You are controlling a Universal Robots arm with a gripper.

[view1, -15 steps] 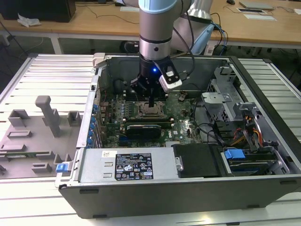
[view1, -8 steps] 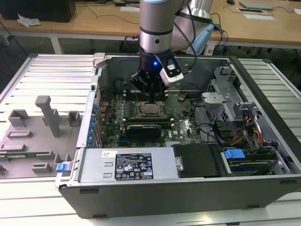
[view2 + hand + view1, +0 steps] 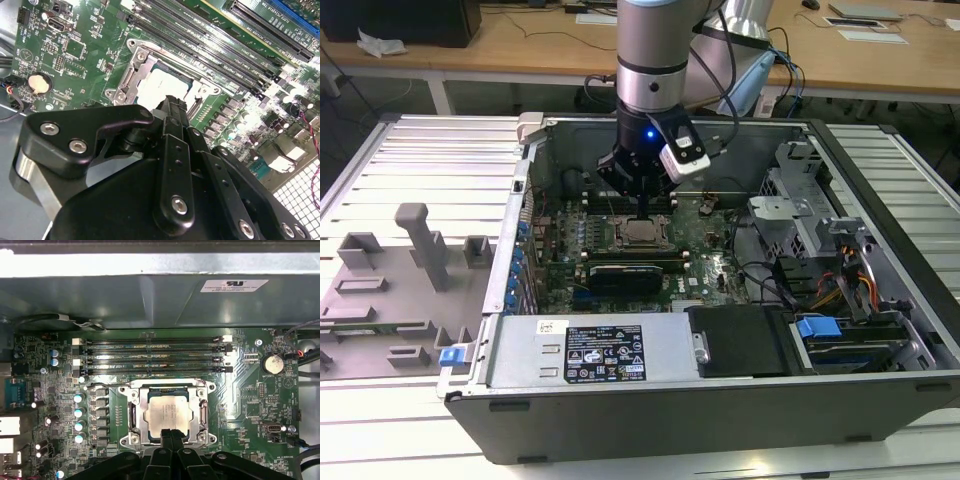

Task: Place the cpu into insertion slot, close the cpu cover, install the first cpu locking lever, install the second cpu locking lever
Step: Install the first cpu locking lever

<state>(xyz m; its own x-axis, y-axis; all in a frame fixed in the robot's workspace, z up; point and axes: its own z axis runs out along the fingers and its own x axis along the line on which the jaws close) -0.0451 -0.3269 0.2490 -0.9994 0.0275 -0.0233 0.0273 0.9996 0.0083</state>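
cpu [image 3: 169,413] lies flat in the insertion slot [image 3: 132,439], pale metal face up. The cpu cover [image 3: 170,388] is down around it, so the face shows thru the cover's square opening. Tool [image 3: 170,434] is right at one edge of the cpu, over the cover's frame. Its fingers are narrow, pressed together w/ nothing between them. Whether it touches the frame I cannot tell. In the exterior view the arm points straight down into the case, tool tip just above the slot.

Slot sits on the green circuit board [image 3: 250,400], near four long black memory slots [image 3: 152,355]. A round coin cell [image 3: 273,364] is on the board too, apart from the slot. Board lies on the floor of an open computer case [image 3: 700,420]. Same case holds a silver power supply box [image 3: 525,360] along its near wall and a metal drive cage [image 3: 800,200] toward the exterior view's right. Case rests on a ribbed metal worktop [image 3: 430,150]. At the exterior view's left, beside the case, is a grey fixture plate [image 3: 380,300] w/ upright grey blocks.
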